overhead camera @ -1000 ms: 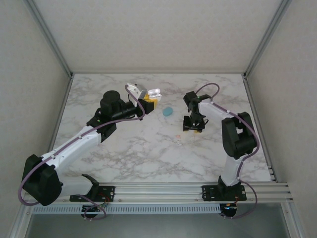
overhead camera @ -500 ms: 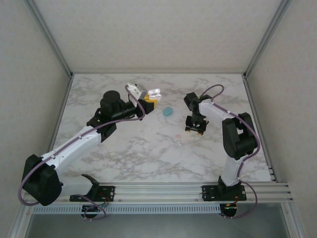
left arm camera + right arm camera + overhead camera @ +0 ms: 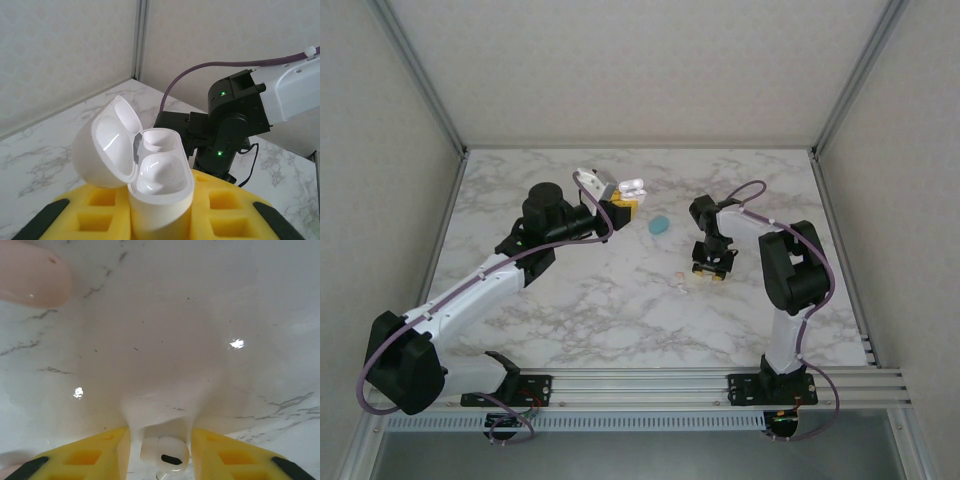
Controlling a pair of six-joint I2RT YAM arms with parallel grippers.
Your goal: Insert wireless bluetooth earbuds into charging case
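The left arm (image 3: 470, 290) reaches from the lower left of the top view towards the centre. Its left jaws are clamped on a white case (image 3: 633, 186), raised off the marble worktop (image 3: 570, 320). In the left wrist view the case stands upright between the yellow pads (image 3: 90, 205) at the bottom middle, with its lid (image 3: 107, 145) swung open to the left and two glossy wells showing. Just right of it in the top view a teal case (image 3: 660, 224) lies on the worktop, and below that a pinkish earbud (image 3: 678, 279). Right of centre, the right jaws point down just beside that earbud. The right wrist view shows them narrow either side of a white earbud (image 3: 165, 452) at the bottom middle, a thin gap on its left, not yet clamped. A blurred pink shape (image 3: 30, 275) sits upper left.
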